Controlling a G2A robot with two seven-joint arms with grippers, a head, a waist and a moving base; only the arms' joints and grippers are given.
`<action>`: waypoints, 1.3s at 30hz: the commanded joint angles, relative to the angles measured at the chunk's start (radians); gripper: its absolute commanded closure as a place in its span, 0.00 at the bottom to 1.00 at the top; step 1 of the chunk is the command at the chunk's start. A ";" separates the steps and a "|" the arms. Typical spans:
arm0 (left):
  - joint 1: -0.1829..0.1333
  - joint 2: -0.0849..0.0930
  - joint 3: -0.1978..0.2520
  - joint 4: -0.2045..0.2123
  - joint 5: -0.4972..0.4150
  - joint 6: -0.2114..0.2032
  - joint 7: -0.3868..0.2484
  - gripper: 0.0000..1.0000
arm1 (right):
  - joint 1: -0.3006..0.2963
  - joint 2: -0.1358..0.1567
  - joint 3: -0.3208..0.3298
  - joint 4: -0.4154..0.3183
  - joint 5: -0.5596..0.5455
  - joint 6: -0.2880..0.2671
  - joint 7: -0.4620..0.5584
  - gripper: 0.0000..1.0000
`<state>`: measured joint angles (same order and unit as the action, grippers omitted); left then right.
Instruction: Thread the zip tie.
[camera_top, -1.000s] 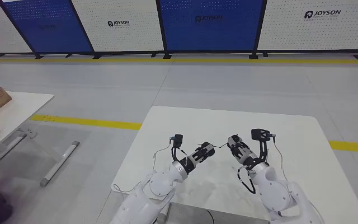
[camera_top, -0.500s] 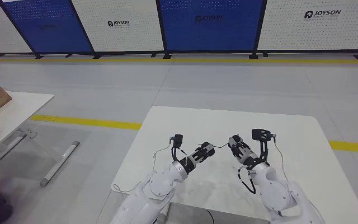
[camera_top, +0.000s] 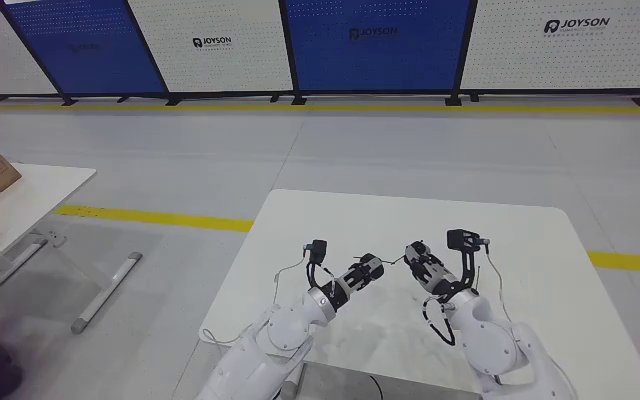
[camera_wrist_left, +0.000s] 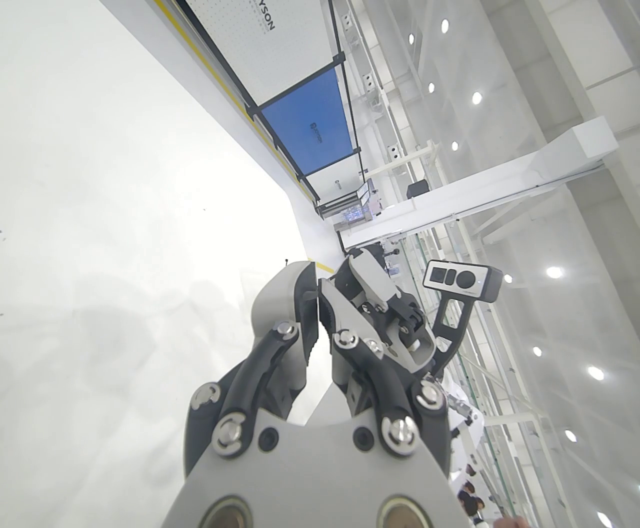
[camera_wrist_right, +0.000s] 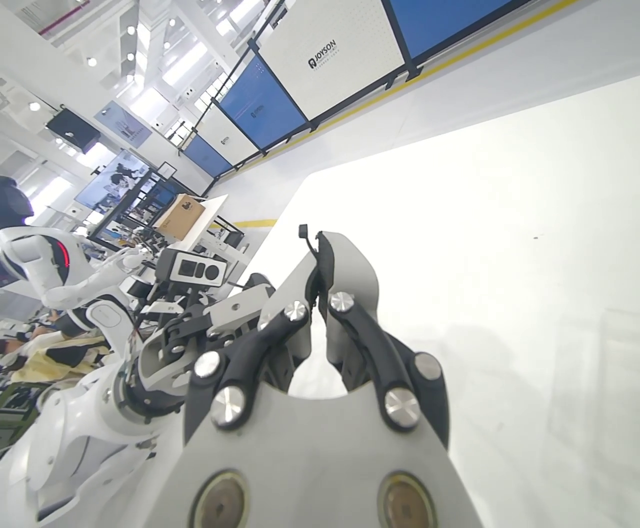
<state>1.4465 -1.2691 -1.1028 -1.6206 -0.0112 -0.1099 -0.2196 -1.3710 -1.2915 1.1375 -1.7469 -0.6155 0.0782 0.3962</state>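
The right gripper (camera_wrist_right: 318, 252) is clenched on the black zip tie (camera_wrist_right: 303, 232); we see the tie's small square head poking out just past the fingertips, its strap pinched between the dark pads. The left gripper (camera_wrist_left: 318, 287) faces it, its fingers also pressed together; we cannot tell whether any part of the tie lies between them. In the top view the two grippers are held nearly tip to tip over the near middle of the white table (camera_top: 520, 225); a thin dark line spans the small gap between them, and each wrist view catches the other arm's gripper just beyond its own fingertips. Beyond the table, a yellow line (camera_top: 150, 217) crosses the grey floor; blue and white panels (camera_top: 375, 45) close the hall behind; a second table (camera_top: 40, 190) stands well apart on the robot's left.
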 joint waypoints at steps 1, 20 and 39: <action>0.000 0.000 0.000 0.000 0.000 0.000 0.000 1.00 | -0.001 0.000 0.001 0.002 0.000 0.002 0.000 1.00; 0.000 0.000 0.000 0.000 0.000 0.000 0.000 1.00 | -0.021 0.000 0.014 -0.009 -0.011 0.007 -0.032 1.00; 0.000 0.000 0.000 0.000 0.000 0.000 0.000 1.00 | -0.016 -0.005 -0.004 -0.003 -0.014 0.008 -0.040 1.00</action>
<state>1.4465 -1.2691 -1.1028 -1.6206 -0.0112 -0.1099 -0.2196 -1.3862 -1.2968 1.1328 -1.7495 -0.6288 0.0863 0.3565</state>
